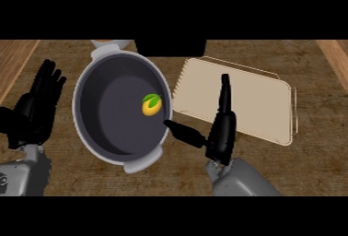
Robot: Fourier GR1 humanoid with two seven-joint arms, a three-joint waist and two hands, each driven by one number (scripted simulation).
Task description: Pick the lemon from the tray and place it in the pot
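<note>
yellow lemon (152,105) lies in my pot (102,145), tray (258,106) bare; right hand (221,131) and left hand (34,110) fingers open, job looks done.

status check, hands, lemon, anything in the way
Both hands open: left hand resting at left edge, right hand beside pot. Lemon inside pot. Tray bare. Nothing in the way.

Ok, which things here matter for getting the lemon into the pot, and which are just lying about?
Part of the job:
lemon, already inside the pot
pot
tray, bare on top
right hand, open, between pot and tray

Just lying about:
left hand, resting open at the left edge
pale round thing beyond the pot, mostly cut off
dark block beside it
</note>
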